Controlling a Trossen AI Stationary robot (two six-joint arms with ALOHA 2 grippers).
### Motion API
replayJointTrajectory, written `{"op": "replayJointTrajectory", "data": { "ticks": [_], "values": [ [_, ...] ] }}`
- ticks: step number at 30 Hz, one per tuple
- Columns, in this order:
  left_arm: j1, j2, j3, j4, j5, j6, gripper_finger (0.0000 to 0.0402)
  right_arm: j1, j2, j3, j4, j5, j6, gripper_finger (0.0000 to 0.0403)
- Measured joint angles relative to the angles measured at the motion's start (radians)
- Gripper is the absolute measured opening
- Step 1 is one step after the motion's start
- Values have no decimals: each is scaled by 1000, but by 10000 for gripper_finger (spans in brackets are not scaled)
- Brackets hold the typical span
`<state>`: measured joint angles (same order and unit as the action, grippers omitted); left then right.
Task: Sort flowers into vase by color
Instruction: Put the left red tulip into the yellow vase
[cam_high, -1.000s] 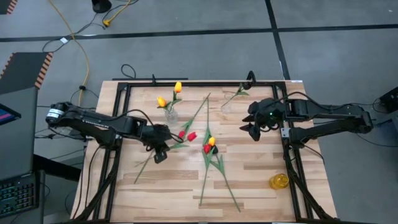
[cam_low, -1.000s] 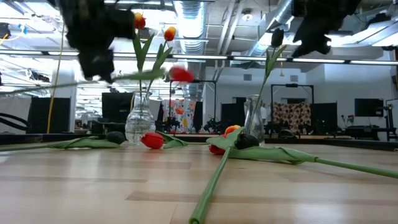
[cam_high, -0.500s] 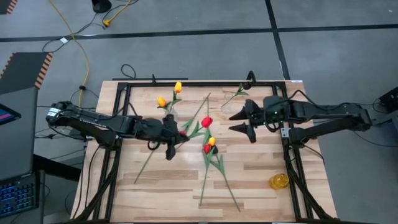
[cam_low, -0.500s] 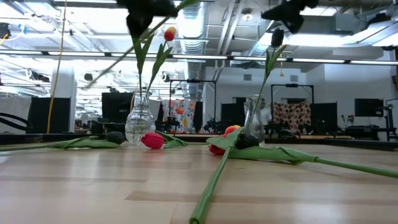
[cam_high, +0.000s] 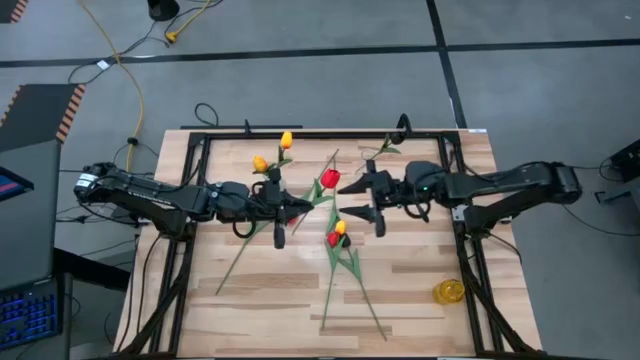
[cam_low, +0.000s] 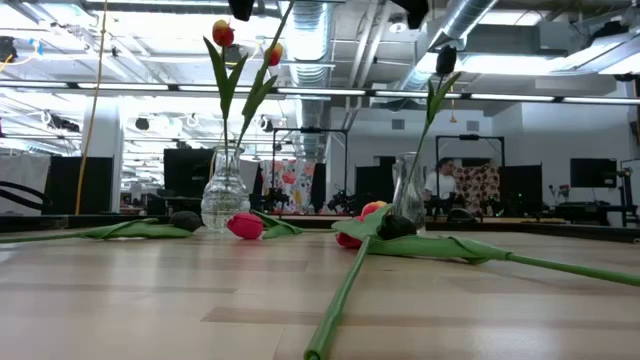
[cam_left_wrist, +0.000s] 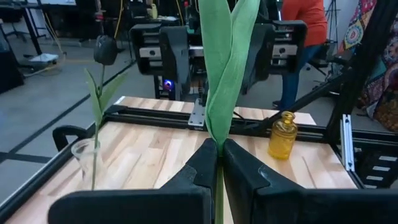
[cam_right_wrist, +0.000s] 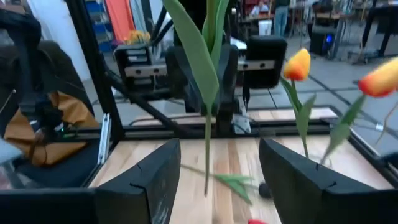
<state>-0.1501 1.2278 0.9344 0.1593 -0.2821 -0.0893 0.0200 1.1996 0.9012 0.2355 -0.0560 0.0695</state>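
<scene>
My left gripper (cam_high: 290, 207) is shut on a red tulip (cam_high: 330, 180) held above the table's middle. Its leaves (cam_left_wrist: 224, 62) rise over the fingers. My right gripper (cam_high: 347, 200) stands open, facing it from the right, with its fingers (cam_right_wrist: 146, 180) short of the stem (cam_right_wrist: 206, 155). A glass vase (cam_low: 224, 195) holds two yellow-orange tulips (cam_high: 260, 163). A second vase (cam_low: 405, 195) holds a dark tulip (cam_low: 446, 58). Red and yellow tulips (cam_high: 335, 236) lie flat on the table, along with another red one (cam_low: 245, 225). My left gripper pinches the red tulip's stem at the base of its leaves (cam_left_wrist: 218, 142) between its two fingers. The fingers come level from the table's left and lie across the stem. The tulip stands about upright, and its lower stem (cam_right_wrist: 206, 183) hangs below the fingers, clear of the table.
An amber bottle (cam_high: 449, 291) stands near the table's front right. A long stem (cam_high: 240, 262) lies at the front left. A black frame (cam_high: 300, 135) rims the table. A dark tulip head (cam_low: 186, 220) lies by the left vase. A person (cam_low: 437, 180) sits in the room behind.
My left gripper has risen, moved toward the table's far right and tipped from pointing down to level. It has swung the red tulip from lying across to upright. My right gripper has moved left toward the tulip, also tipping to level, and stays open.
</scene>
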Motion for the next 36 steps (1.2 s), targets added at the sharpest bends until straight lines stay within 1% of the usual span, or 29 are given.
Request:
{"op": "replayJointTrajectory", "data": {
  "ticks": [13, 18, 22, 26, 36],
  "values": [
    [0, 0, 0, 8, -6, 33, 6, 0, 201, 0, 343, 0, 0, 246],
    [0, 0, 0, 8, -6, 33, 6, -1, 246, 0, 463, -48, 1, 246],
    [0, 0, 0, 6, -6, 33, 6, 0, 263, 0, 517, -52, 1, 246],
    [0, 0, 0, 8, -6, 33, 6, -3, 264, 0, 523, -52, 1, 241],
    [0, 0, 0, 17, -8, 34, 6, -16, 277, 0, 543, -51, 1, 209]
  ]
}}
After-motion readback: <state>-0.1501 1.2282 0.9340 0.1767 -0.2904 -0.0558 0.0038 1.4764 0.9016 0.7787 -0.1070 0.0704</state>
